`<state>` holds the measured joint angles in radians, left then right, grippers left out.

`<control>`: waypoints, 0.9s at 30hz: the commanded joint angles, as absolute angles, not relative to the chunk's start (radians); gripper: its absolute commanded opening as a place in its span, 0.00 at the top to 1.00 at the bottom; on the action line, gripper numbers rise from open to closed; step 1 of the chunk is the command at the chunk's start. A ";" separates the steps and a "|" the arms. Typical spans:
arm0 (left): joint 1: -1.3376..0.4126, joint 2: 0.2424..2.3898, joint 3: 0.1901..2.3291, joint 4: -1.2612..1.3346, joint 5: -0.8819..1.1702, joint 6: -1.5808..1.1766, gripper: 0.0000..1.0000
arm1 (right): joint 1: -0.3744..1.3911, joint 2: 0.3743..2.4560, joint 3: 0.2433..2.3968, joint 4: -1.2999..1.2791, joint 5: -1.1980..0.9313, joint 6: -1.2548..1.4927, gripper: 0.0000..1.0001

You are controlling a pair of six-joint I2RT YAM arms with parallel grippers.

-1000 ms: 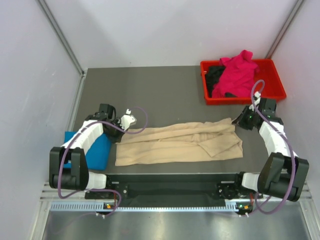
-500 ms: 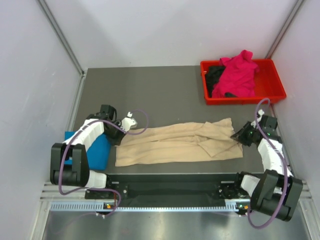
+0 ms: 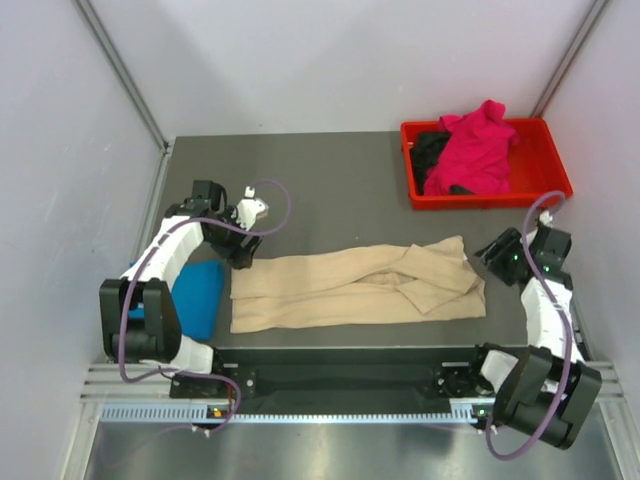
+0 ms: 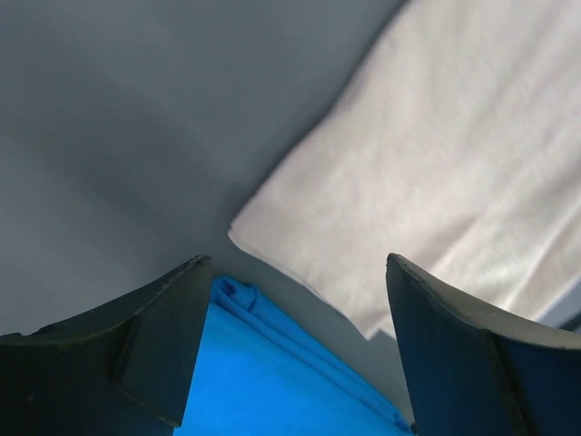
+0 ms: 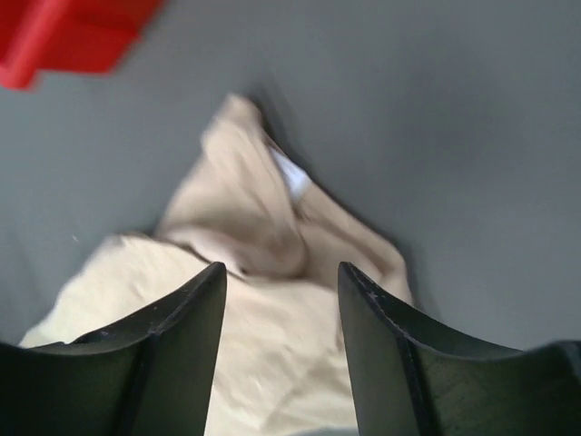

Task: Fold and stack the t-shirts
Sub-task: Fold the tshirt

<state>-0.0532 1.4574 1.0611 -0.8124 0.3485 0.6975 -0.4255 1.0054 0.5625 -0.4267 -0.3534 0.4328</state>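
A beige-tan t-shirt (image 3: pixel 350 290) lies as a long folded band across the near table; it also shows as pale cloth (image 4: pixel 454 163) and cloth (image 5: pixel 263 263). A folded bright blue t-shirt (image 3: pixel 195 295) lies at the band's left end, with its edge (image 4: pixel 272 363) between the left fingers. Magenta-pink (image 3: pixel 478 148) and black (image 3: pixel 430 150) t-shirts are heaped in the red tray (image 3: pixel 480 201). My left gripper (image 3: pixel 241 250) (image 4: pixel 298 272) hangs open above the beige shirt's left corner. My right gripper (image 3: pixel 493 250) (image 5: pixel 281 272) is open over its right end. Neither holds anything.
The red tray (image 5: pixel 64 36) stands at the far right corner. Grey walls close in the dark table (image 3: pixel 300 180) on the left, the right and behind. The near edge runs just below the beige shirt.
Both grippers have opened and let go of the beige shirt. The left one has lifted and drawn back to the far left, the right one to the right; the shirt lies flatter.
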 commanded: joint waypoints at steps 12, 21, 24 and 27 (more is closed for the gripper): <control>-0.048 1.707 1.039 -0.514 0.213 0.554 0.14 | -0.199 1.511 0.821 -0.126 -0.276 0.388 0.55; -0.057 1.769 1.002 -0.500 0.346 0.584 0.32 | -0.201 1.565 0.816 -0.064 -0.270 0.419 0.94; -0.066 1.782 1.000 -0.514 0.390 0.591 0.75 | -0.209 1.529 0.813 -0.058 -0.165 0.422 1.00; -0.066 1.802 1.011 -0.514 0.388 0.571 1.00 | -0.233 1.487 0.801 -0.026 -0.141 0.437 1.00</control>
<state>-0.0601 1.7329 1.0374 -0.5182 0.3397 0.5766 -0.2111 1.5562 0.7864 -0.1200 -0.2176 0.4210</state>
